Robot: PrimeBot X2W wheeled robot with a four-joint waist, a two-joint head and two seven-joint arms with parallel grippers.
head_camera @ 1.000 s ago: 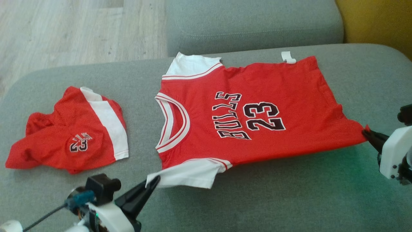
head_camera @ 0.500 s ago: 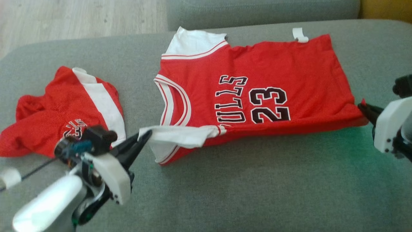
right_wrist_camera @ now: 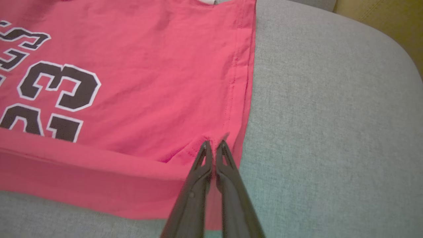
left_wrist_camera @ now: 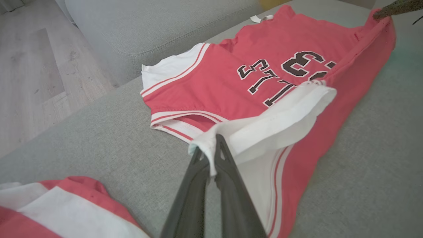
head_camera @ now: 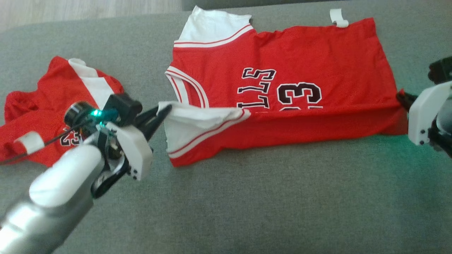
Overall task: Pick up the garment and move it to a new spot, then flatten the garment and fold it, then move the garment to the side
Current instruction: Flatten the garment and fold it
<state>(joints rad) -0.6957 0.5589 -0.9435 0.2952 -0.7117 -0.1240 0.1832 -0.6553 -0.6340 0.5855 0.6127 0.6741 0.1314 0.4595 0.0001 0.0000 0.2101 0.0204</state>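
Observation:
The garment [head_camera: 300, 56] is a red jersey with white sleeves and black "BULLS 23" lettering, spread on the grey sofa seat [head_camera: 247, 211]. Its near long edge is lifted and folded over the lettering. My left gripper [head_camera: 165, 110] is shut on the white near sleeve [left_wrist_camera: 281, 122], holding it up over the neckline; its tips show pinching the cloth [left_wrist_camera: 211, 155]. My right gripper [head_camera: 400, 96] is shut on the near hem corner [right_wrist_camera: 214, 142] at the garment's right end. The far sleeve [head_camera: 208, 26] lies flat.
A second red and white piece, crumpled shorts [head_camera: 53, 91], lies left of the jersey, partly behind my left wrist. Wooden floor [left_wrist_camera: 29, 72] lies past the cushion's far left edge. A sofa backrest [left_wrist_camera: 148, 26] rises behind. Bare grey cushion spreads in front.
Both grippers have carried the garment's near edge away from me, folding it over the number. The head camera has tilted down, so the whole scene has shifted up.

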